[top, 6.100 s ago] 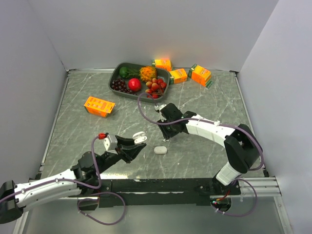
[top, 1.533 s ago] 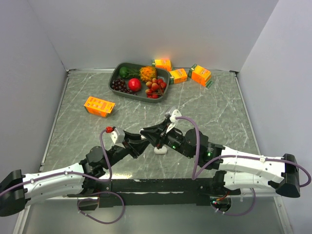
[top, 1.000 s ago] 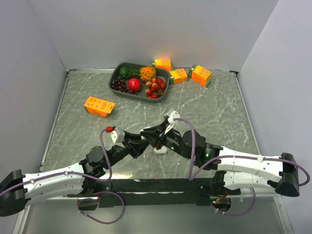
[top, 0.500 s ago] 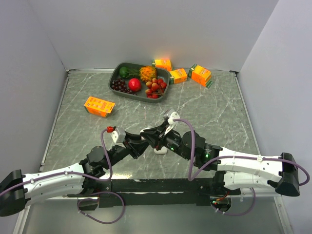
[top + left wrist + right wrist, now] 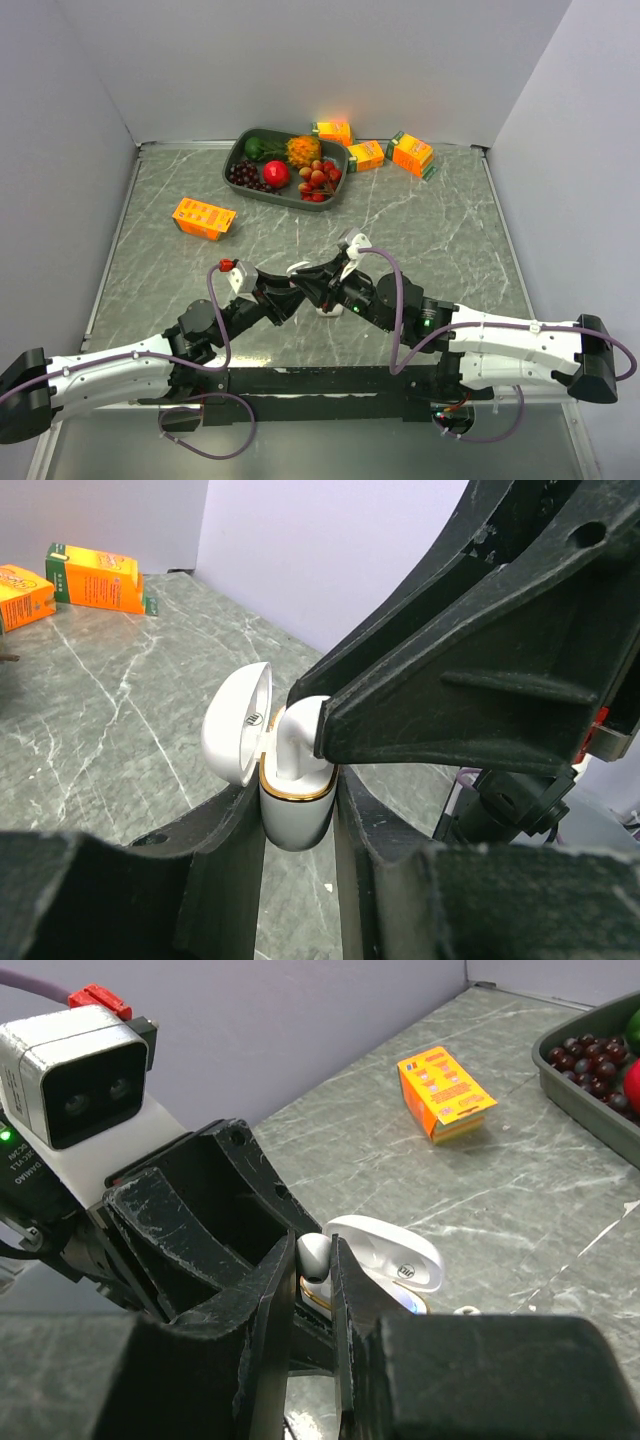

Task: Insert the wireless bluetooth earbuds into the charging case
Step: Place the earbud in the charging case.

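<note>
Within case (image 5: 296, 825) clamped by left gripper (image 5: 293, 802), upright stem-down earbud (image 5: 295, 735) pinched by right gripper (image 5: 312, 1275).

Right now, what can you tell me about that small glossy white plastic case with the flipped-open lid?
The small glossy white plastic charging case is a rounded shell with a thin gold band around its mouth. Its hinged lid stands flipped open to one side, with a small logo inside. The case stands upright, seemingly lifted off the grey marbled table, and is clamped on both sides by the left gripper. A white earbud pokes out of its mouth, pinched by the right gripper.
</note>
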Action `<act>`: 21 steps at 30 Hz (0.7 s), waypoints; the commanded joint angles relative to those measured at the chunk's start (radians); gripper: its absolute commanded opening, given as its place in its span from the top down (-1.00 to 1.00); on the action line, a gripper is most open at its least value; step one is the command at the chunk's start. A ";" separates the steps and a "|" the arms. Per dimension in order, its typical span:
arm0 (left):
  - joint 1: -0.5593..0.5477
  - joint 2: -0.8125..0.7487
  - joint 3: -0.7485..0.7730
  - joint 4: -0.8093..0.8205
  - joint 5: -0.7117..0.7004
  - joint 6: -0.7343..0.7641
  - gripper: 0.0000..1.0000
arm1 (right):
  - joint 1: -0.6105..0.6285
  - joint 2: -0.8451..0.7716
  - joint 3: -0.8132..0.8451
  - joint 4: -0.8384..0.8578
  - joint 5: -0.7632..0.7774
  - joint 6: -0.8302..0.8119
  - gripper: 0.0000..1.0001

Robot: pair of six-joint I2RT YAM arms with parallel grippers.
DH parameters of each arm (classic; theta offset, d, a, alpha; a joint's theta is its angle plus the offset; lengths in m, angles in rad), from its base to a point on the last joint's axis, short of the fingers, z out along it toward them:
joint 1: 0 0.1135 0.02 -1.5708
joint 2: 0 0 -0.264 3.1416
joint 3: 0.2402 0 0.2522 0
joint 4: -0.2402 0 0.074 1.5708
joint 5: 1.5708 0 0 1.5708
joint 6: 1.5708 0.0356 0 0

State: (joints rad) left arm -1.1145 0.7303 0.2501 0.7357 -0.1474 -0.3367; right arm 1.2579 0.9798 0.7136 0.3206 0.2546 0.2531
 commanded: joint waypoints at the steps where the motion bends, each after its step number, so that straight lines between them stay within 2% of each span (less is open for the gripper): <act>1: -0.002 -0.011 0.028 0.073 -0.011 -0.013 0.98 | 0.009 -0.024 -0.008 0.005 0.018 0.005 1.00; 3: -0.004 -0.011 0.031 0.073 -0.009 -0.010 0.97 | 0.008 -0.021 -0.002 0.000 0.017 0.005 0.94; 4: -0.002 -0.009 0.031 0.073 -0.008 -0.010 0.98 | 0.009 -0.020 0.003 -0.008 0.014 0.005 0.78; 6: -0.002 -0.011 0.029 0.073 -0.007 -0.010 0.98 | 0.008 -0.015 0.009 -0.015 0.012 0.005 0.59; 7: -0.002 -0.009 0.031 0.071 -0.007 -0.010 0.98 | 0.008 -0.016 0.015 -0.021 0.015 0.008 0.42; 10: -0.004 -0.011 0.028 0.070 -0.006 -0.012 0.98 | 0.011 -0.016 0.030 -0.037 0.029 0.009 0.23; 14: -0.002 -0.009 0.026 0.068 -0.006 -0.013 0.98 | 0.012 -0.010 0.060 -0.058 0.046 0.006 0.09; 21: -0.004 -0.009 0.025 0.068 -0.004 -0.012 0.98 | 0.017 -0.021 0.095 -0.075 0.069 0.006 -0.02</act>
State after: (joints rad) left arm -1.1141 0.7303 0.2501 0.7364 -0.1555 -0.3363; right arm 1.2701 0.9783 0.7467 0.2554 0.2810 0.2642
